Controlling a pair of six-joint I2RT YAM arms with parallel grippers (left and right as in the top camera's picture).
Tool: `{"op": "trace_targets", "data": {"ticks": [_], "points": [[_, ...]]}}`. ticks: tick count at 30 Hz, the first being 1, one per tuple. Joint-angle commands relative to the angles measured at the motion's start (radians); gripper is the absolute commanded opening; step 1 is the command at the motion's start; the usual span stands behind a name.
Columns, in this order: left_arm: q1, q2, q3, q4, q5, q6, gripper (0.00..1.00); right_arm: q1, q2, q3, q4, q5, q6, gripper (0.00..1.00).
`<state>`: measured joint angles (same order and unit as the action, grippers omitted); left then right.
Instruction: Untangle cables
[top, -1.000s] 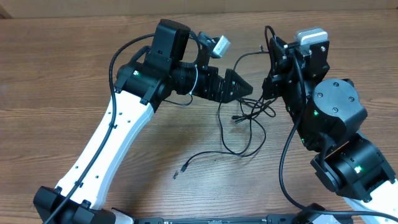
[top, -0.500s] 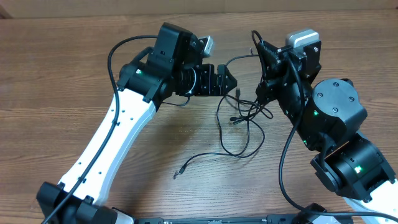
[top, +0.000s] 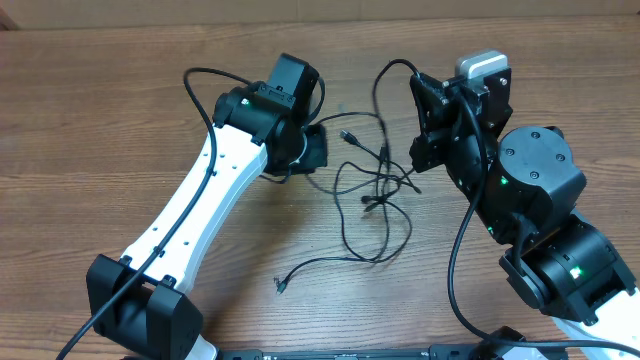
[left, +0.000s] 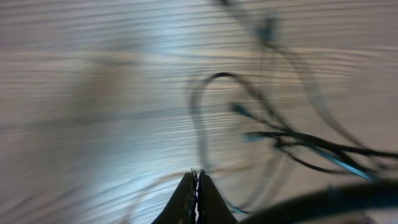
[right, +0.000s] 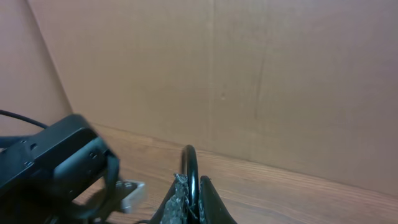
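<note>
My right gripper (right: 191, 186) is clamped on the cables (right: 189, 147), a loop rising above its jaws. My left gripper (left: 197, 180) is fully closed; any hold indiscernible. Tangle lies just ahead of it.

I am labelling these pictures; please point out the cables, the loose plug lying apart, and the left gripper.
cables (top: 388, 178), overhead view, on the knot where cords cross.
loose plug (top: 281, 285), overhead view, on the connector's end.
left gripper (left: 197, 177), left wrist view, between its shut fingertips.

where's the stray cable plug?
Overhead view: the stray plug lies on the table near the arms' bases, closer to the left arm, its cord leading to the tangled cables.
</note>
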<state>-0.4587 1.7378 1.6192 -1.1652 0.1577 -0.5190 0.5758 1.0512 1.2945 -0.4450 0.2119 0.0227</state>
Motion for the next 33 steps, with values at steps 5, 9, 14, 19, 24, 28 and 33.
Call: {"op": "trace_targets", "data": {"ticks": [5, 9, 14, 19, 24, 28, 33], "points": [[0.063, 0.008, 0.019, -0.2, -0.455, -0.185, 0.04, -0.007, -0.013, 0.03, -0.017, 0.127, 0.006, 0.04], [0.144, 0.008, 0.019, -0.277, -0.522, -0.23, 0.04, -0.008, -0.013, 0.03, -0.029, 0.163, 0.003, 0.04], [0.267, 0.008, 0.019, -0.309, -0.524, -0.23, 0.04, -0.011, -0.013, 0.03, -0.042, 0.251, 0.003, 0.04], [0.388, 0.008, 0.019, -0.32, -0.524, -0.229, 0.04, -0.011, -0.013, 0.03, -0.072, 0.418, -0.036, 0.04], [0.492, 0.008, 0.019, -0.321, -0.523, -0.229, 0.04, -0.011, -0.013, 0.03, -0.099, 0.588, -0.112, 0.04], [0.552, 0.008, 0.019, -0.32, -0.521, -0.229, 0.04, -0.011, -0.013, 0.03, -0.104, 0.693, -0.168, 0.04], [0.584, 0.008, 0.019, -0.32, -0.507, -0.229, 0.04, -0.011, -0.013, 0.03, -0.104, 0.79, -0.193, 0.04]]}}
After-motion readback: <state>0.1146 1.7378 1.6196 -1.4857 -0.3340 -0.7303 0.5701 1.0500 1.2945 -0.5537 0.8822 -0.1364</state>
